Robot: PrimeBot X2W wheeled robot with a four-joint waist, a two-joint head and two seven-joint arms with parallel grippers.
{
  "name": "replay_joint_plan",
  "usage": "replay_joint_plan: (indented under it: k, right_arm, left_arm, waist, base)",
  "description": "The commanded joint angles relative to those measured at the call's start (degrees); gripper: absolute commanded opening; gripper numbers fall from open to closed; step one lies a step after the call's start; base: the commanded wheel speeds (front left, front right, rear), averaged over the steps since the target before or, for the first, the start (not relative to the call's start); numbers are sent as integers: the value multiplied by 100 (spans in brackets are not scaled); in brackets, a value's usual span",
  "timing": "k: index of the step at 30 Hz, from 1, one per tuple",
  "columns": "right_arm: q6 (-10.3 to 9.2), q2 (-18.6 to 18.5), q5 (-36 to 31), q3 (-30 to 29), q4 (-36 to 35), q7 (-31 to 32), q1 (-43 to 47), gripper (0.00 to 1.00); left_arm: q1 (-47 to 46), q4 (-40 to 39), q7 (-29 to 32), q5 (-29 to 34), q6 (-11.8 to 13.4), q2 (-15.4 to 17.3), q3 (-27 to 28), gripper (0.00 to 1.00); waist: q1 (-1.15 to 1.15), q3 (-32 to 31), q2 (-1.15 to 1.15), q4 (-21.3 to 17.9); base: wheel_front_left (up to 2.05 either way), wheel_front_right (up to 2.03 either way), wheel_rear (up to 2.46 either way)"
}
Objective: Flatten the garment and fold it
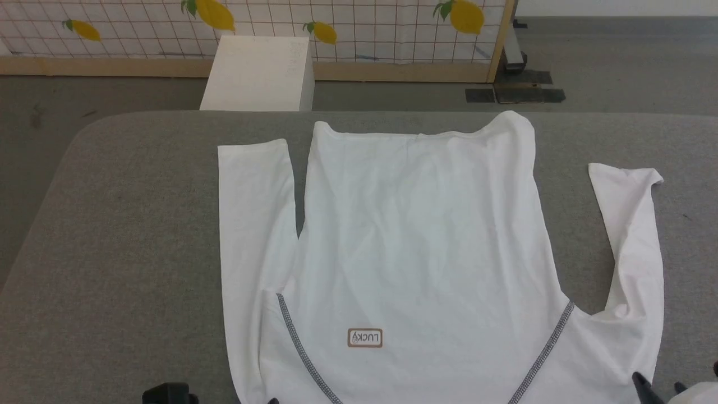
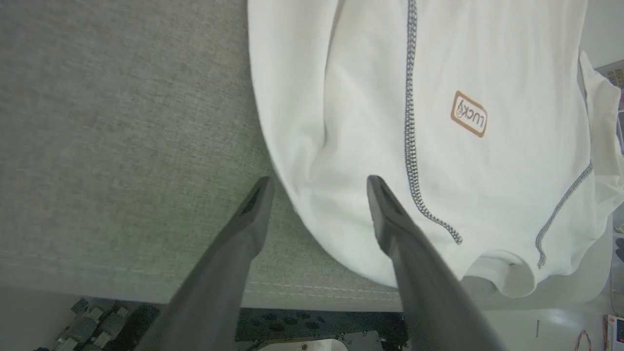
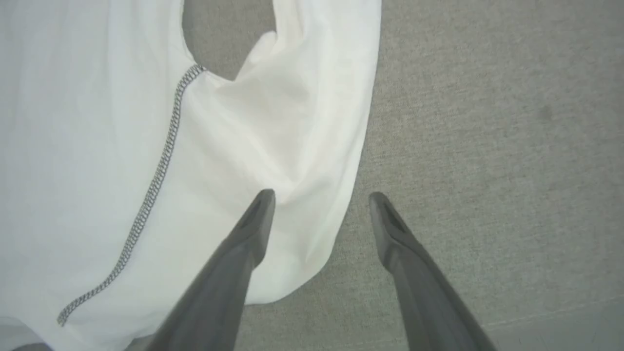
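Obs.: white shirt (image 1: pixel 426 241) lies spread on the grey fabric-covered table (image 1: pixel 123 235), neck end nearest the robot, hem (image 1: pixel 420 134) toward the far edge. Body mostly flat with shallow wrinkles; the far right corner of the hem is bunched up.

Left sleeve (image 1: pixel 252 224) lies straight alongside the body, pointing away, with a thin strip of table between them. Right sleeve (image 1: pixel 634 235) sits apart from the body across a wider gap, its cuff slightly curled.

Two grey zigzag shoulder seams (image 1: pixel 303 348) run diagonally toward the neck. Tan label (image 1: pixel 364 338) reading "LUCKY" sits between them, upside down in the head view. In the left wrist view the ribbed collar (image 2: pixel 507 273) sits at the near table edge.

Left end effector (image 2: pixel 319 183): fingers spread wide, holding nothing; one tip over bare table, the other over the shirt's left shoulder edge. Contact with the cloth: none.

Right end effector (image 3: pixel 320 196): fingers spread wide, holding nothing; one tip over the right shoulder cloth, the other over bare table.

Background: white box (image 1: pixel 258 73) on the floor (image 1: pixel 112 95) beyond the table, in front of a lemon-print grid screen (image 1: pixel 364 28).
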Motion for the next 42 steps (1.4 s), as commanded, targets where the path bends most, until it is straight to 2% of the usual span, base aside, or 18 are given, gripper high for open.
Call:
replay_joint_plan:
  k: [1,4,10,15,18,24,31,36,42]
  right_arm:
    - [-10,-1,25,-55,-131,-129,44,100]
    - [-10,-1,-18,-91,-385,-449,56,100]
    - [-10,-1,-162,195,-571,-1427,-2,100]
    - [-10,-74,-252,527,-516,-2309,-140,100]
    - [-10,-183,-235,739,-452,-2696,-301,100]
    - [-10,-334,-143,1082,-353,-3057,-799,100]
    - [-10,-530,70,1567,-252,-3277,-1543,100]
    - [-10,-589,206,1784,-164,-3441,-1938,100]
    - [-10,-572,326,1951,55,-3565,-2167,100]
  left_arm:
    - [-87,-41,-101,91,-8,45,37,100]
    - [-69,-165,-412,283,16,113,153,100]
    - [-311,-208,-1651,984,5,185,444,100]
    - [-1022,226,-2368,1653,-81,252,329,100]
    - [-1825,607,-2413,1974,-242,352,142,100]
    - [-3632,1412,-1915,2309,-580,690,-17,100]
    - [-5579,2237,-861,2326,-791,1224,165,100]
    - [-6384,2586,44,2277,-730,1572,285,100]
    - [-6686,2792,1207,2135,-314,1733,415,100]
  waist:
    - [0,-53,0,26]
    - [0,-95,0,52]
    - [0,-85,0,75]
    - [0,149,0,66]
    - [0,411,0,9]
    - [0,1089,0,-276]
    - [0,2081,0,-878]
    - [0,2596,0,-1211]
    - [0,2896,0,-1441]
  base:
    - [0,0,0]
    - [0,0,0]
    - [0,0,0]
    - [0,0,0]
    - [0,0,0]
    - [0,0,0]
    - [0,0,0]
    - [0,0,0]
    - [0,0,0]
